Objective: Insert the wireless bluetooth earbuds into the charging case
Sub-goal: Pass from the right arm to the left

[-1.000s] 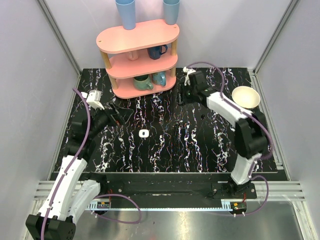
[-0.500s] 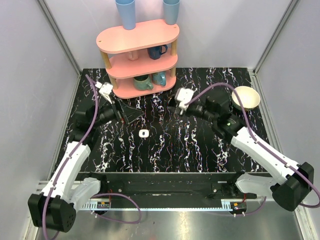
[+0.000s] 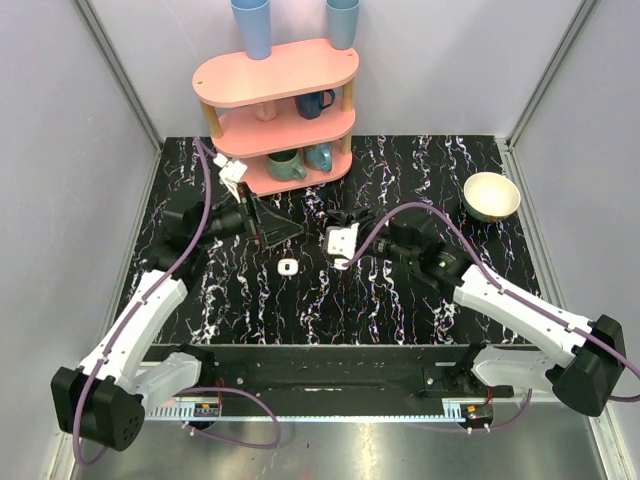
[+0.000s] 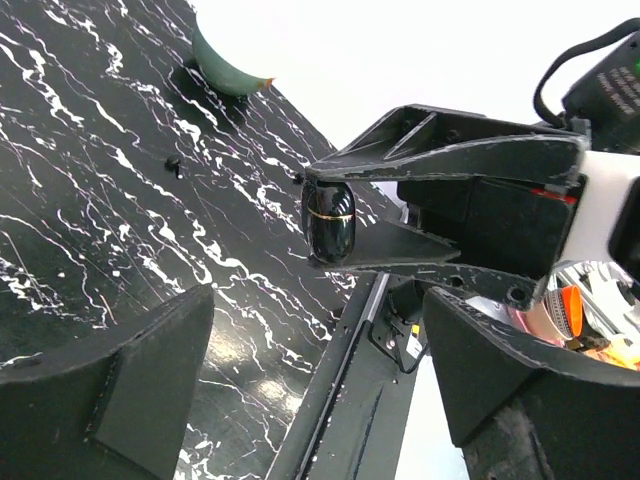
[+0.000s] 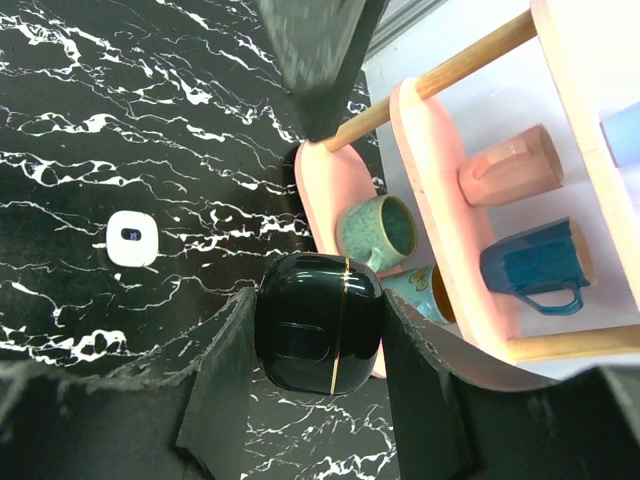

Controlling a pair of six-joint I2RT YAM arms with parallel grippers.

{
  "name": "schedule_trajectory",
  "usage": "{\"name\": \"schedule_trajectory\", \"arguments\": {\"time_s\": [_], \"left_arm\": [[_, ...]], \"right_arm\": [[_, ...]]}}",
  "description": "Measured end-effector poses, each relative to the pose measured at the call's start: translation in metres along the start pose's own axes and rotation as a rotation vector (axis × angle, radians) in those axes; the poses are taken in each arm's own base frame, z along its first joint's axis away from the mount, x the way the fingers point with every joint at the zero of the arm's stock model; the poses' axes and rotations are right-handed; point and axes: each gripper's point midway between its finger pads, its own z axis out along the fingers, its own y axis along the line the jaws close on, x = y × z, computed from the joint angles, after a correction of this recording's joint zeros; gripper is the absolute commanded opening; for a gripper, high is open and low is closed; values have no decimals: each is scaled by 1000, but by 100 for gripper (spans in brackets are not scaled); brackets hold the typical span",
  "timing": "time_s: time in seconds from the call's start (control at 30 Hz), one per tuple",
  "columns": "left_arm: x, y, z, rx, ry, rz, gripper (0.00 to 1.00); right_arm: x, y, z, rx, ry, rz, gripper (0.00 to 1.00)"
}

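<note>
- The right gripper (image 5: pixel 318 305) is clamped on the glossy black charging case (image 5: pixel 320 340) and holds it clear of the table (image 3: pixel 400 300) near the middle of the overhead view, probably so the other arm can work on it in the air
- The left gripper (image 3: pixel 283 237) has its jaws spread with nothing between them and points at the case from centre-left of the overhead frame; my guess is that it is lining up to help with the lid, which looks closed (the gold seam runs unbroken)
- One small white square piece lies untouched on the table, just below both grippers; the earbuds are the small black pieces further right
- From overhead the case cannot be picked out among the dark fingers; the right wrist view shows it at lower centre, with the white square piece at left and the pink shelf (image 5: pixel 432 150) at right
- Only the left wrist view shows the case from the far side, pinched by its flanks at upper centre
</note>
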Motion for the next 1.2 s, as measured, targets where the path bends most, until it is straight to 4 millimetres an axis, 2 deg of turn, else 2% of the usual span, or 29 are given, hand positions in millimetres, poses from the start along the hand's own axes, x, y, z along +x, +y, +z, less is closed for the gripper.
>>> {"name": "schedule_trajectory", "arguments": {"time_s": [0.23,0.5,0.7,1.0,1.1,1.2], "left_arm": [[11,-2,19,-40,-1,-3,83],[10,-4,29,-41,-17,20,75],[18,3,38,-46,8,2,70],[28,2,43,-32,19,0,62],[28,1,45,-25,16,4,56],[27,-1,45,-19,9,10,56]], "right_arm": [[-14,-2,4,18,-34,-44,0],[-22,3,8,10,-56,-51,0],[-26,4,10,9,-69,-54,0],[-28,3,11,20,-72,-57,0],[-28,1,11,26,-69,-58,0],[-28,1,12,30,-67,-58,0]]}}
